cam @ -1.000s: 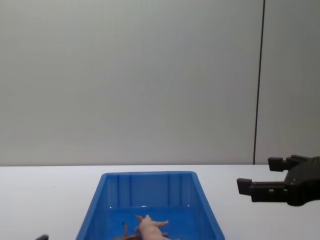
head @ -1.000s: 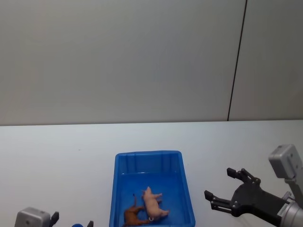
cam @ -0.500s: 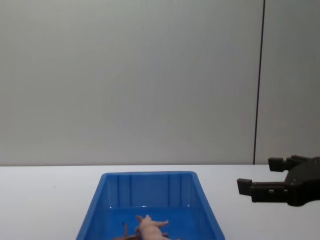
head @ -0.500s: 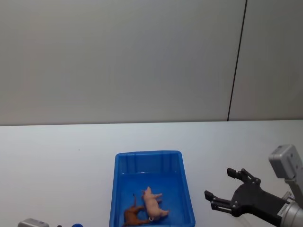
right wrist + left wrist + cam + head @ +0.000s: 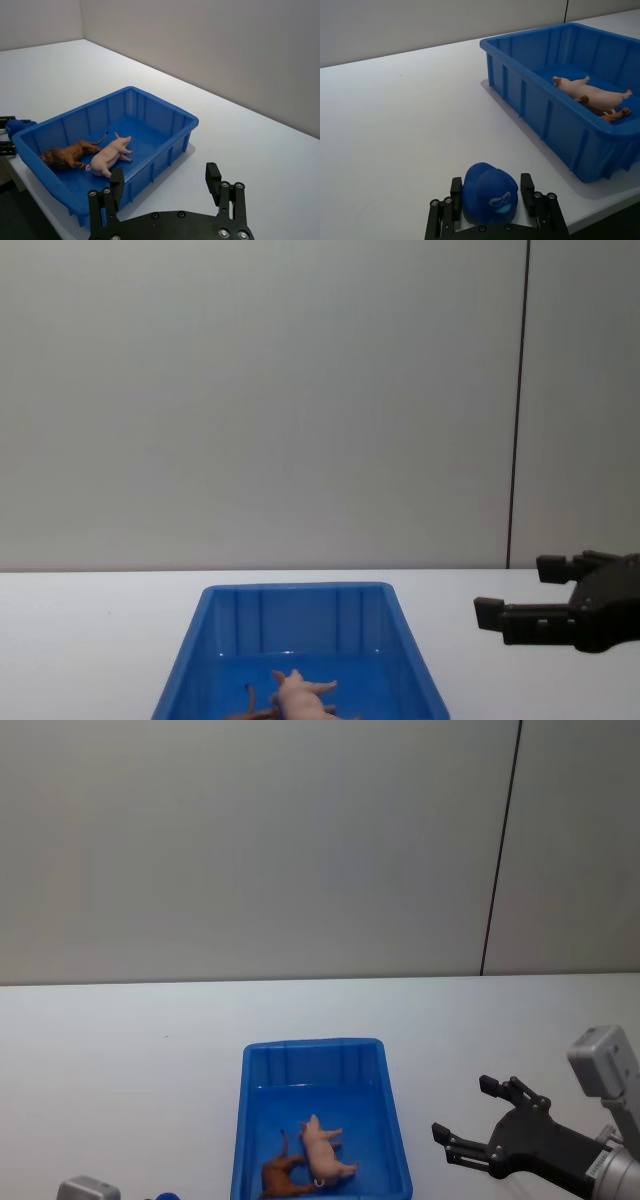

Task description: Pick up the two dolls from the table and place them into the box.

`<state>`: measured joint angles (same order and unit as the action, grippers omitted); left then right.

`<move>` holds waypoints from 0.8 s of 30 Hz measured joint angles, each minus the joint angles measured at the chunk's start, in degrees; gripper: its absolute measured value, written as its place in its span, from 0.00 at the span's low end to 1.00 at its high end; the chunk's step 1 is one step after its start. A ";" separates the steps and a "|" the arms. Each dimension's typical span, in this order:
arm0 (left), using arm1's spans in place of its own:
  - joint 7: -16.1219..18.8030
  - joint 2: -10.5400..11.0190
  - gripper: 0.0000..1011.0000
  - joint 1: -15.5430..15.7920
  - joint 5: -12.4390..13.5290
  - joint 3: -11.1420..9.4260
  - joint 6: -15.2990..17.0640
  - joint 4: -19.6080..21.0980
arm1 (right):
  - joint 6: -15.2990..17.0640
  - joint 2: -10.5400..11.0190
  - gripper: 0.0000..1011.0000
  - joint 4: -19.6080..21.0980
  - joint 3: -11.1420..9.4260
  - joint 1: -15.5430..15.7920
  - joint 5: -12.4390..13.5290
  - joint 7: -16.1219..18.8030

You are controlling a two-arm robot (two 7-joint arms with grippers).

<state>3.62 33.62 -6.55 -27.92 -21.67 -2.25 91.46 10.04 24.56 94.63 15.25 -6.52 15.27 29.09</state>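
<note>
White table (image 5: 120,1050); pig (image 5: 322,1152) & lion (image 5: 282,1176) lie in box (image 5: 385,1105), so I judge task done. Right claw (image 5: 480,1120) open, empty beside box; left claw (image 5: 492,200) grips blue toy (image 5: 490,197).

Right gripper (image 5: 478,1115) hangs just right of the box (image 5: 397,1131), above the table, fingers spread wide with nothing between them, pointing toward the box's right wall. Left gripper (image 5: 492,199) sits low at the box's near-left, fingers bracketing a blue cap-shaped object (image 5: 490,199).
</note>
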 joint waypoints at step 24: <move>-5.40 -3.47 0.45 8.82 13.32 1.51 5.32 1.27 | 0.00 0.00 0.99 0.00 0.00 0.00 0.00 0.00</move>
<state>-1.78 30.15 2.27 -14.60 -20.16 3.07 92.72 10.04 24.56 94.62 15.25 -6.52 15.26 29.09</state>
